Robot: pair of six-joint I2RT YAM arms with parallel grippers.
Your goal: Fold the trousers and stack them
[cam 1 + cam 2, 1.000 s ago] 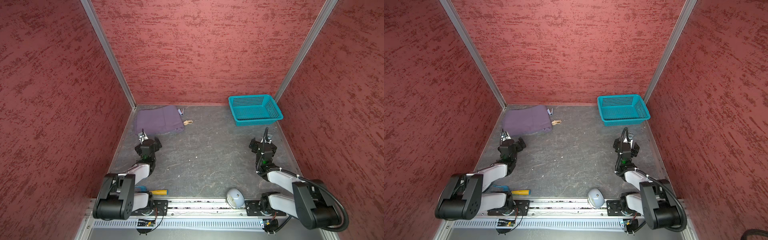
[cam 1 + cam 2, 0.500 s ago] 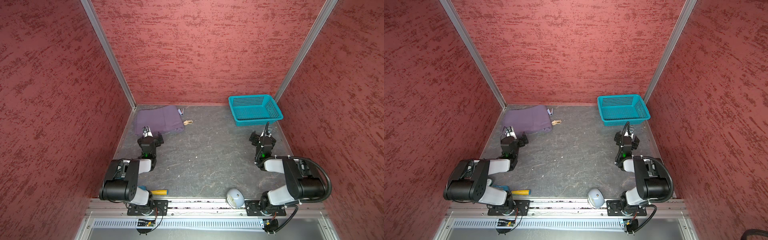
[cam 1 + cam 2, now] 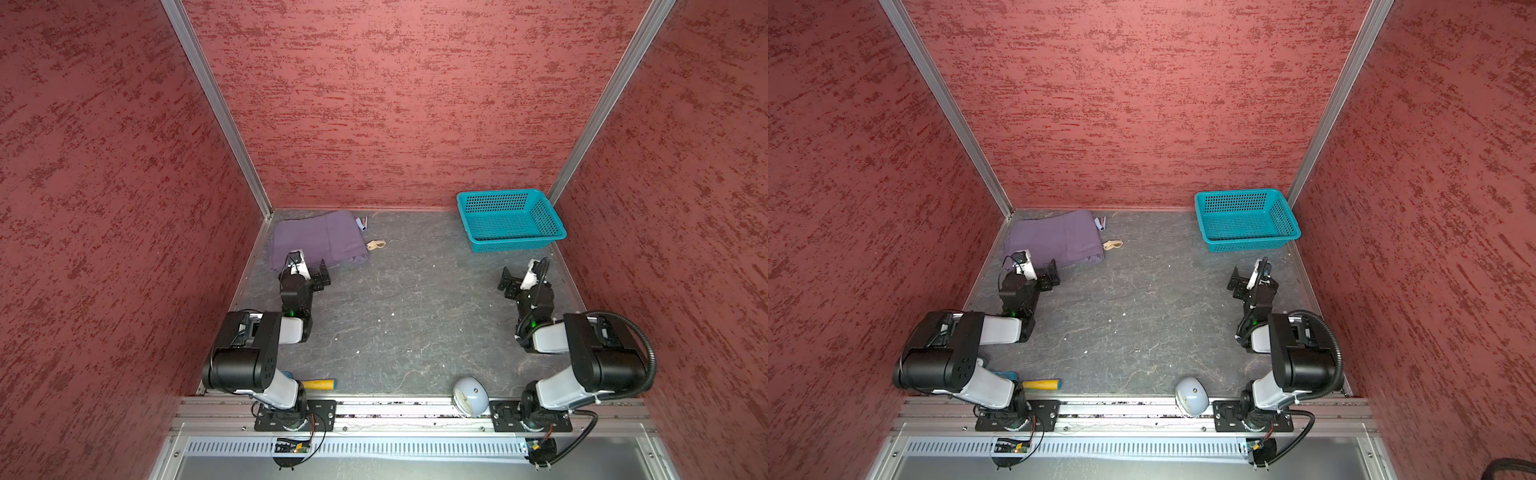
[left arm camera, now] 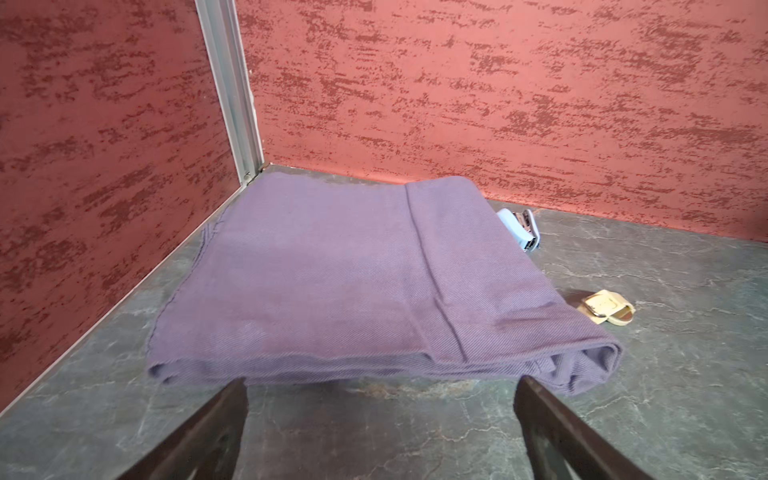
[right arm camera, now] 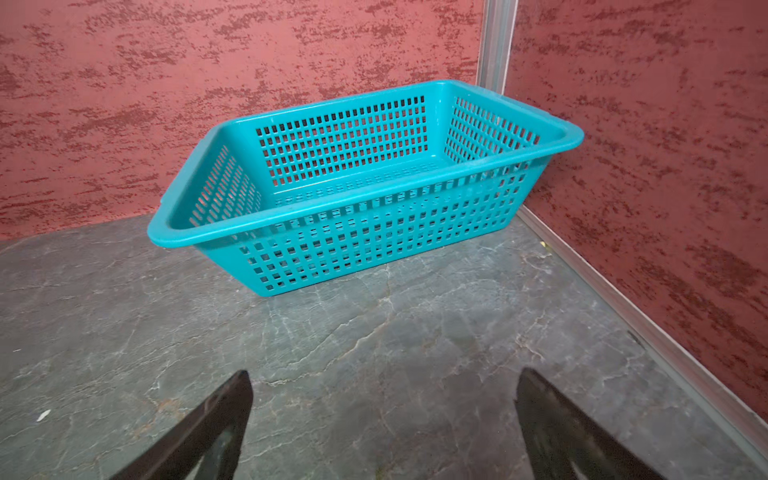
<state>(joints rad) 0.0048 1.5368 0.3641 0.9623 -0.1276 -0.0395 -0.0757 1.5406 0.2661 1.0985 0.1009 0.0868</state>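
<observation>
The trousers are lying flat on the table, well apart from the basket. They are against the same back wall as it, in the opposite corner. In the left wrist view they are sitting as a neat rectangular pad of several layers, so the folding looks largely done to me.

Your left claw is hanging wide open with nothing in it, far from the basket and just beside the pad's near edge. Neither fingertip is brushing the cloth. Your right claw is also standing wide open and empty, facing the basket from near its front wall and touching nothing.

A small blue stapler is poking out from the basket-side edge of the trousers. A little cream-coloured thing is lying just beside that same edge.

Expect the cloth to be handling soft, limp and light. It is likely to sag and slide apart wherever you are not supporting it. If you are lifting the pad, you are better off pinching the thick folded corner on the basket side, where the layers are bunching. Take every layer between the pads, because catching only the top one is likely to peel the fold open. Watch that you are not dragging the stapler along.
</observation>
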